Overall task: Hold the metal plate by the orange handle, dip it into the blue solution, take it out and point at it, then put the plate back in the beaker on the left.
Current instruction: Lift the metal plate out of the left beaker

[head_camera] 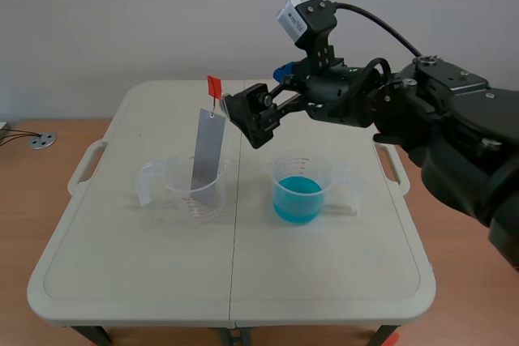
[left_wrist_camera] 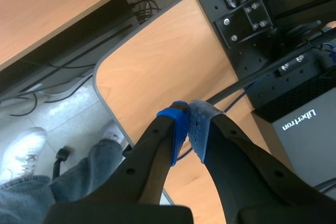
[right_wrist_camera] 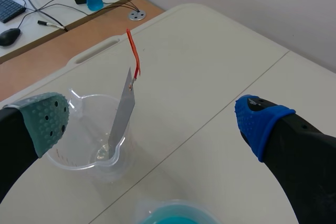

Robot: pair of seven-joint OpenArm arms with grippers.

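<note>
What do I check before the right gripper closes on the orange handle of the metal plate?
1. The right gripper is open: ok, fingers wide apart.
2. The small orange handle sits between the fingers: not ok, it lies ahead of them.
3. The flat grey metal plate leans in the clear plastic beaker: ok.
4. The blue solution is in its own upright clear beaker: ok.
5. The left gripper is shut, away from the white table: ok.
</note>
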